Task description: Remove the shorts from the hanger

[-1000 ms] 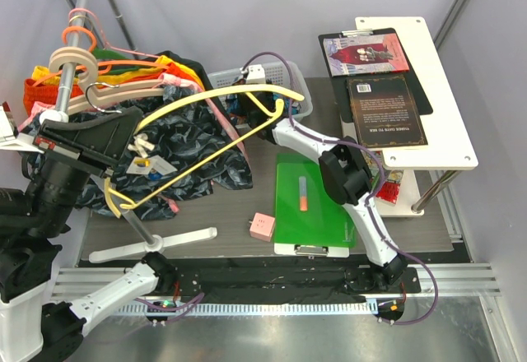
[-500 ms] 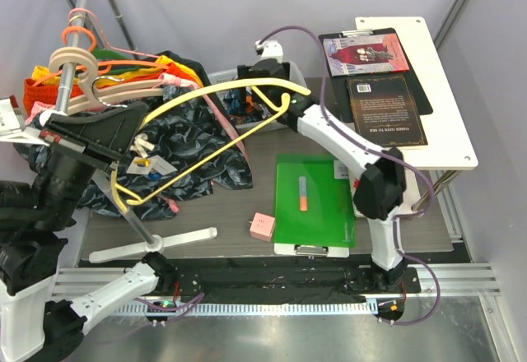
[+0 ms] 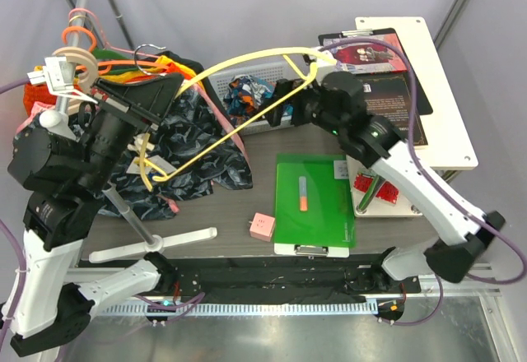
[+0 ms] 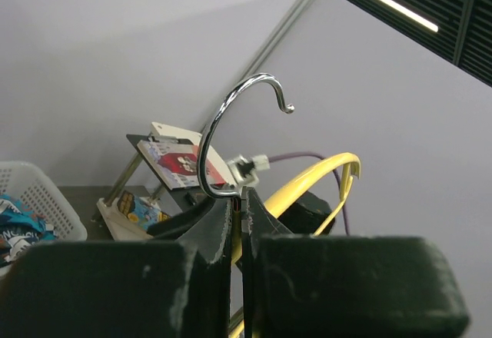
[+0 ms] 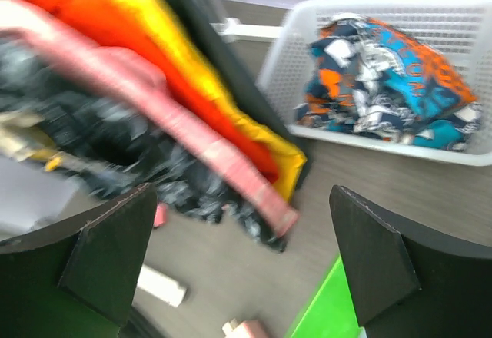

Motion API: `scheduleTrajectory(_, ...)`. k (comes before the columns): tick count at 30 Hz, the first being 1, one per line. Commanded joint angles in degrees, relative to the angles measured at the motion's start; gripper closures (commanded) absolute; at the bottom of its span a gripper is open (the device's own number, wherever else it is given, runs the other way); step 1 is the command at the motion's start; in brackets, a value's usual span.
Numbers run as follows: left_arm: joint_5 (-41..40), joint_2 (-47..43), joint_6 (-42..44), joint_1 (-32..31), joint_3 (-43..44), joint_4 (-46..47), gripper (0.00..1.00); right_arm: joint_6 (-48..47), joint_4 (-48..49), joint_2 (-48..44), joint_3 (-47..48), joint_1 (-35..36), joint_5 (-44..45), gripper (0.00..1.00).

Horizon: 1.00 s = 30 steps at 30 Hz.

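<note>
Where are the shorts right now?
In the top view the shorts lie in the white basket at the back middle of the table, off the yellow hanger, between the hanging clothes and the white shelf.

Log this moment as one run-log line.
shorts: off hanger, in basket | left pincer: shut on hanger | right pincer: open, empty

fingers (image 4: 192, 226) pressed together | chrome hook (image 4: 223, 123) above | yellow hanger (image 4: 319, 175) behind
</note>
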Motion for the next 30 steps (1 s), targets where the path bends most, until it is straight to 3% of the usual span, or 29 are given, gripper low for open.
scheduleTrajectory(1,-5.06,0.15,-0.86,0.21,1.42,8.15,0.99,2.35,3.6,-9.7,-7.36,0.29,-12.97,0.0)
scheduleTrajectory(3,-6.65,0.25,-3.05,0.21,0.02,10.25,1.0,2.88,7.64,-14.6,-12.11,0.29,-17.27,0.0)
scheduleTrajectory(7,-8.68,0.77,-7.72,0.21,-1.92,13.94,0.99,8.22,24.82,-20.17,-22.13,0.29,-29.38,0.0)
scheduleTrajectory(9,-7.98,1.47,-8.51,0.21,-1.14,14.66,1.0,9.38,30.23,-21.31,-22.51,0.29,-30.91,0.0)
scheduleTrajectory(14,-4.55,3.67,-7.73,0.21,2.65,10.35,1.0,5.18,18.58,-22.02,-11.89,0.2,-18.91,0.0)
scheduleTrajectory(17,-4.54,3.24,-7.29,0.21,1.77,9.3,1.0,5.77,15.4,-22.63,-8.8,0.29,-17.55,0.02)
scheduleTrajectory(21,-4.9,2.27,-7.28,0.21,-1.04,9.91,0.99,8.58,15.92,-22.72,-6.96,0.29,-19.49,0.02)
scheduleTrajectory(26,-3.84,1.13,-9.03,0.21,-4.37,11.14,1.0,13.24,18.99,-21.59,-6.16,0.2,-15.45,0.04)
scheduleTrajectory(30,-3.93,0.95,-9.83,0.21,-5.79,12.02,1.0,21.23,28.97,-18.95,-8.17,0.2,-17.19,0.11)
